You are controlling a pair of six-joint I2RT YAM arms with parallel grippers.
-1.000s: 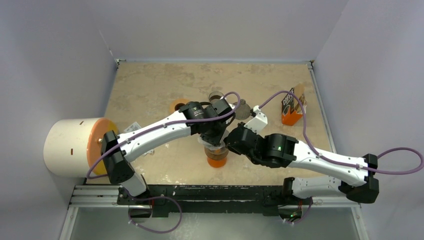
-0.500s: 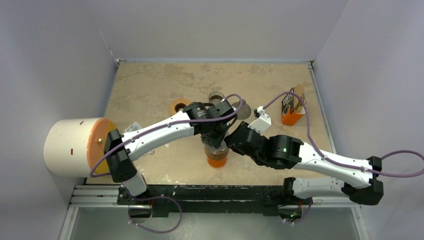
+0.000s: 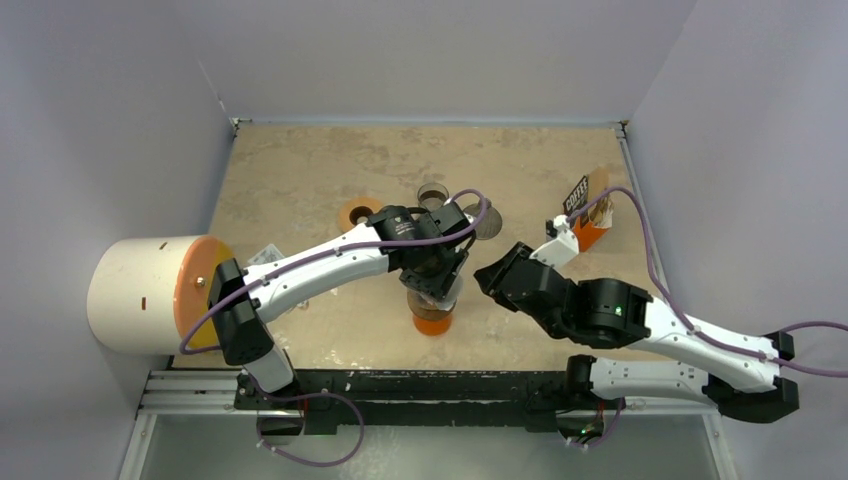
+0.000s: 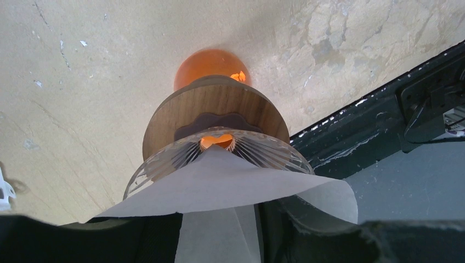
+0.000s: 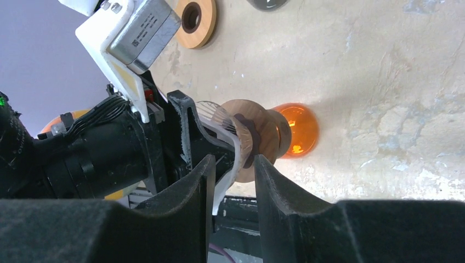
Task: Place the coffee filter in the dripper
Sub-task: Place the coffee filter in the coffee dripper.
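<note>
The dripper (image 4: 263,156), a ribbed clear glass cone with a brown wooden collar (image 4: 214,109), sits on the orange glass vessel (image 4: 205,63). My left gripper (image 4: 219,241) is part open around the coffee filter (image 4: 219,181), a pale paper cone. It is in the dripper. In the top view the left gripper (image 3: 435,285) covers the dripper above the orange vessel (image 3: 433,322). My right gripper (image 3: 487,278) is open and empty, to the right of the dripper (image 5: 257,137). Its fingers (image 5: 192,186) stand apart.
A wooden ring disc (image 3: 357,212) and a smoky glass cup (image 3: 433,194) stand behind the dripper, with a grey round piece (image 3: 488,225) beside them. The black-and-orange coffee packet (image 3: 585,215) stands at the right. A large white cylinder (image 3: 135,293) lies at the left edge.
My right arm has drawn back to the right, away from the dripper. My left gripper has stayed over the dripper and let go of the filter, shifting slightly.
</note>
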